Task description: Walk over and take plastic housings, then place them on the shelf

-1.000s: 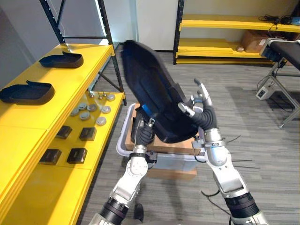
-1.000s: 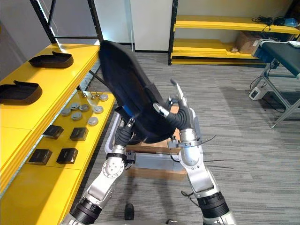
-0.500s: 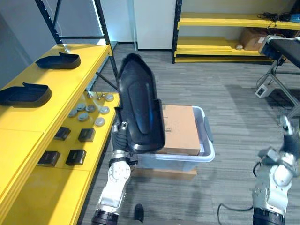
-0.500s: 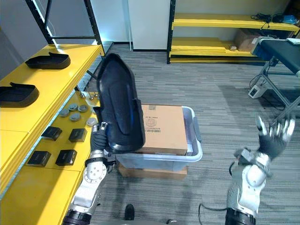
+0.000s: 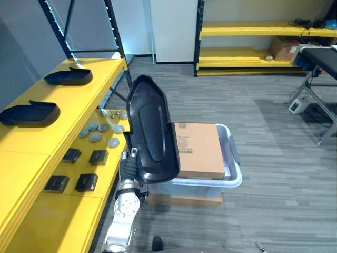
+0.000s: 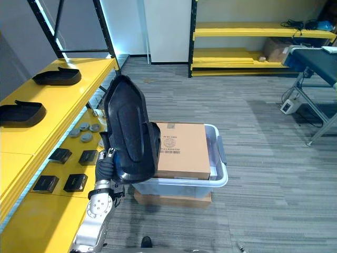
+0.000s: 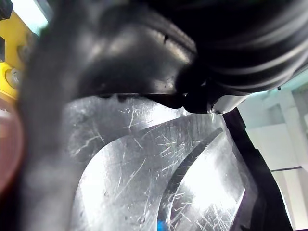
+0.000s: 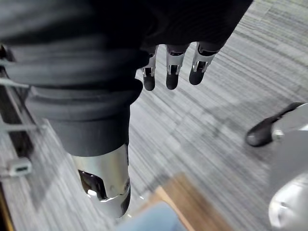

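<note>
A large black plastic housing [image 5: 150,132] stands upright in the air, just left of the bin and close to the yellow shelf [image 5: 47,139]. My left hand [image 5: 128,164] grips its lower edge from below, fingers curled on it. The left wrist view shows the housing's scratched inner face [image 7: 144,173] from very close. Two more black housings [image 5: 68,77] [image 5: 29,113] lie on the shelf's upper level. My right hand [image 8: 172,77] hangs over the grey carpet with straight fingers, holding nothing.
A pale plastic bin [image 5: 235,174] on the floor holds a cardboard box [image 5: 199,150]. The lower shelf level carries small black boxes [image 5: 87,182] and grey discs [image 5: 95,137]. Black rack posts [image 5: 117,42] stand by the shelf, yellow racks [image 5: 253,31] at the back, a dark table [image 5: 321,52] at far right.
My right hand let go of the housing and dropped away to my side. The left hand alone now holds it, turned more upright and further left.
</note>
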{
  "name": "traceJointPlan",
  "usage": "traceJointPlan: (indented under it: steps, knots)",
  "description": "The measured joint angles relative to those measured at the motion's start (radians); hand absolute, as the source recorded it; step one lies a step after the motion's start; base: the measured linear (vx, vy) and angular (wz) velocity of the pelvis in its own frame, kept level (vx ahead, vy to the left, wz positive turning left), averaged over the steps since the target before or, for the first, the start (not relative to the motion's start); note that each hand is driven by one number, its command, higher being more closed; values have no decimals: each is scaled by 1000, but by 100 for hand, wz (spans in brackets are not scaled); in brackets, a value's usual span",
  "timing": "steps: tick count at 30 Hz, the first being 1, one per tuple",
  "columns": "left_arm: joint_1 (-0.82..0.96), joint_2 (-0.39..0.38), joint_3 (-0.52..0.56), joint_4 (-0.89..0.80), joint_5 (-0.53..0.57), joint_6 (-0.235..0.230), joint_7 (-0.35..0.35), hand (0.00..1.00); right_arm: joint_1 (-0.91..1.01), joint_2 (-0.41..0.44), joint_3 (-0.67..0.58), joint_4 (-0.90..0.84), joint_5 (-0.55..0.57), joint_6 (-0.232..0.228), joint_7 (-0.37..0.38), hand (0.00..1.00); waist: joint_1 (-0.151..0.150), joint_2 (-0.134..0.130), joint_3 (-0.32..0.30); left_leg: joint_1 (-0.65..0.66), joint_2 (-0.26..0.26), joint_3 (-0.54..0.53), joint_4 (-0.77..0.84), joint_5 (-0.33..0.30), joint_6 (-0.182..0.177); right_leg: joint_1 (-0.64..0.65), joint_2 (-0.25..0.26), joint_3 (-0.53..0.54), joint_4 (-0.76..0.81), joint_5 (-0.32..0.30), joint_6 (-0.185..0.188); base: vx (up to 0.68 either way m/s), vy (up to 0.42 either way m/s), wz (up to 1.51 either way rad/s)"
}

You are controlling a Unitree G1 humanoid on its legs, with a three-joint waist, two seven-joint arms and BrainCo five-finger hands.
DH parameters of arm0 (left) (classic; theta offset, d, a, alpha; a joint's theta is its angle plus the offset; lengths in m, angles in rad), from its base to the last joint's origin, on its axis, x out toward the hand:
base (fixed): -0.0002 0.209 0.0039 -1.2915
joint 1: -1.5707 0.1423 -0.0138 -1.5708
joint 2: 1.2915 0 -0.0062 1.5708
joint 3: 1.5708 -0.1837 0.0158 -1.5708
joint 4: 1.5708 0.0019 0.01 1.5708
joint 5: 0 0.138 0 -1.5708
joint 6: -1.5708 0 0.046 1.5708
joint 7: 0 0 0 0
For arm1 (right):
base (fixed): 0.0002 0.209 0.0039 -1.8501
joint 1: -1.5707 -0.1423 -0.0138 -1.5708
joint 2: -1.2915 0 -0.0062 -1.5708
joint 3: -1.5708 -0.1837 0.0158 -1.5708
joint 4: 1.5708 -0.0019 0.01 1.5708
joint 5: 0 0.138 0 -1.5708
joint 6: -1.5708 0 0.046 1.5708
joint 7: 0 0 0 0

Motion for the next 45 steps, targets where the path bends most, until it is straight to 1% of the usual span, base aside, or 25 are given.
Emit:
traceJointPlan:
  steps: [1,2,3,5,6,7,10,12,13,14,15,16,17,18,20,22,24,26,28,29,30,32,37,42,45]
  knots:
    - [-4,-3,-3,-4,0,-4,0,100,3,5,-1,-10,-3,-1,0,0,-1,-17,9,-15,-7,46,9,-37,52,7,-21,-44,-9,1,0,12,56,215]
    - [-18,-4,-13,-5,-1,-14,-1,100,-2,7,-3,-12,-20,-5,1,0,-3,-25,29,-48,18,197,69,-63,87,19,-55,-126,-14,-2,0,9,82,207]
    - [-22,-17,-24,-4,-2,-18,-1,100,-11,-9,-2,-15,-24,-1,0,0,9,-14,44,-71,70,377,149,-65,89,30,-67,-194,1,-11,2,21,105,193]
    - [-23,-22,-35,3,-3,-18,-1,100,-13,-29,-2,-15,-38,0,-1,0,8,5,46,-55,122,567,186,-66,88,62,-77,-280,27,-32,28,98,87,169]
    - [-31,-12,-54,13,-8,-20,-2,100,-16,-39,-2,-15,-49,3,-2,0,-6,1,47,-36,135,690,200,-71,87,94,-106,-356,50,-44,46,198,128,191]
    - [-43,-9,-67,21,-12,-21,-2,100,-24,-43,-2,-14,-56,7,-2,0,-3,0,47,-33,130,731,201,-82,85,103,-118,-373,51,-44,46,200,138,172]
    - [-57,11,-85,43,-25,-38,-7,100,-84,-49,8,-2,-66,24,-1,0,-2,-9,52,-49,62,685,195,-100,83,134,-150,-433,50,-44,83,126,110,85]
    - [-77,8,-103,87,-43,-37,-26,100,-107,-37,15,-1,-97,32,0,0,-2,-28,60,-42,4,627,198,-136,92,172,-200,-476,101,-44,82,189,174,108]
    - [-84,8,-114,103,-43,-36,-30,100,-121,-39,20,-1,-106,37,0,0,-6,-31,60,-36,-33,589,202,-153,104,171,-259,-460,206,-39,63,199,178,109]
    - [-87,10,-118,108,-42,-36,-37,100,-126,-41,20,-2,-112,38,0,0,-10,-33,63,-29,-49,567,204,-160,110,165,-286,-435,272,-32,19,251,198,114]
    - [-89,8,-126,116,-42,-35,-45,100,-132,-44,30,-2,-126,41,0,0,-17,-34,67,-7,-73,525,206,-178,113,113,-339,-306,432,14,-101,273,171,111]
    - [-93,19,-129,121,-42,-35,-44,100,-135,-42,46,-2,-129,40,1,0,-25,-34,69,15,-84,470,209,-191,105,43,-315,-123,518,-37,-48,282,145,108]
    - [-93,23,-126,123,-42,-35,-42,100,-138,-39,49,-3,-129,40,1,0,-28,-34,69,31,-88,447,203,-192,103,11,-288,-47,538,-68,-23,342,123,96]
    - [-93,28,-109,132,-42,-35,-33,100,-143,-39,69,-6,-129,39,0,0,-30,-31,71,69,-90,428,192,-193,102,-43,-247,56,539,-115,-6,236,72,62]
    - [-99,29,-86,153,-42,-35,-13,100,-145,-40,107,-16,-138,34,1,0,-32,-27,73,115,-92,389,191,-203,87,-115,-196,145,473,-145,6,254,65,65]
    - [-121,31,-93,159,-42,-35,-6,100,-143,-37,129,-24,-139,30,2,0,-38,-22,76,134,-99,333,193,-204,85,-189,-140,250,350,-140,24,273,23,95]
    - [-156,33,-108,182,-42,-40,-2,100,-123,-30,124,-26,-137,30,0,0,-40,-32,82,149,-111,276,210,-216,65,-249,-108,386,207,-97,72,192,-48,111]
    - [-153,40,-108,191,-42,-39,3,100,-100,-27,131,-33,-139,30,2,0,-36,-49,82,160,-111,253,243,-249,41,-246,-100,435,168,-56,69,141,-104,81]
    - [-138,40,-99,190,-42,-40,6,100,-59,-25,159,-63,-143,32,9,0,-19,-67,72,167,-109,244,283,-305,24,-239,-100,432,156,-22,56,117,-182,45]
    - [-131,36,-98,190,-42,-40,5,100,-40,-24,165,-78,-151,32,23,0,-17,-71,69,168,-79,277,322,-348,8,-221,-96,424,153,14,66,181,-285,27]
    - [-122,25,-101,190,-41,-41,2,100,-25,-25,164,-100,-157,34,26,0,-17,-56,66,168,-29,322,355,-367,-21,-207,-79,405,142,35,54,231,-358,25]
    - [-106,10,-101,190,-42,-41,0,100,-12,-31,164,-102,-166,35,31,0,-12,-40,58,168,9,327,369,-373,-38,-193,-44,402,120,80,28,215,-292,-1]
    - [-102,7,-107,203,-42,-40,-21,100,-17,-36,165,-100,-179,35,43,0,-36,-23,41,215,57,296,274,-313,-96,-137,22,344,28,103,-15,206,-189,8]
    - [-130,12,-87,240,-31,-38,-23,100,-22,-49,172,-92,-208,33,45,0,-36,-9,30,276,52,286,166,-263,-104,-70,43,324,-74,134,-27,91,-52,9]
    - [-176,30,-44,294,13,-22,6,100,-37,-51,172,-93,-216,30,45,0,-37,-1,26,273,40,286,132,-234,-99,-53,46,324,-152,187,-22,-29,14,0]
